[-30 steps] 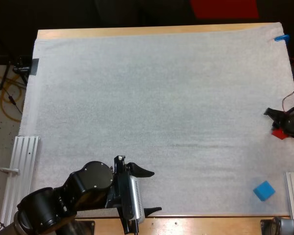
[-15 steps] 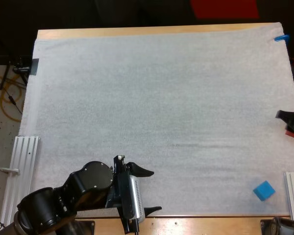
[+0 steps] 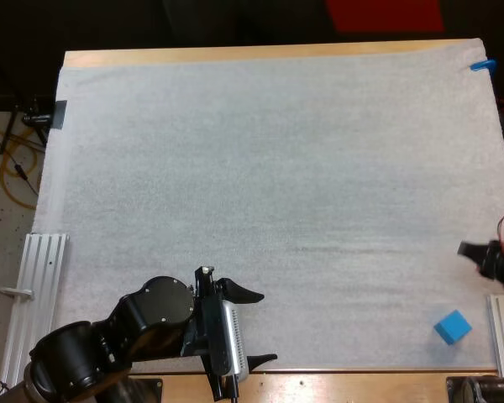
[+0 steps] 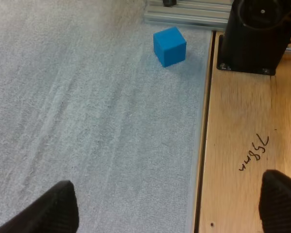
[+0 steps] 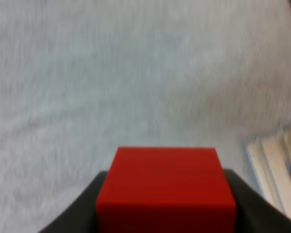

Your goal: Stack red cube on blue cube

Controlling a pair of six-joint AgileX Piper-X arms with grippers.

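A white mat [image 3: 277,168] covers nearly the whole wooden table [image 3: 235,54]; a ribbed metal rail [image 3: 38,285] lies just beside the mat's near left corner, with pale speckled floor [image 3: 0,218] beyond.

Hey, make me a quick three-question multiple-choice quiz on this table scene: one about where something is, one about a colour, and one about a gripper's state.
1. Where does the blue cube lie on the white mat?
A) by its near right corner
B) at its centre
C) by its far left corner

2. What colour is the cube held in the right gripper?
A) blue
B) red
C) green

3. How is the left gripper?
A) shut on the blue cube
B) shut on nothing
C) open and empty

Answers:
1 A: the high view shows it close to the mat's near and right edges.
2 B: the right wrist view shows the red cube pressed between the black fingers.
3 C: its fingers stand wide apart over bare mat, well short of the blue cube.
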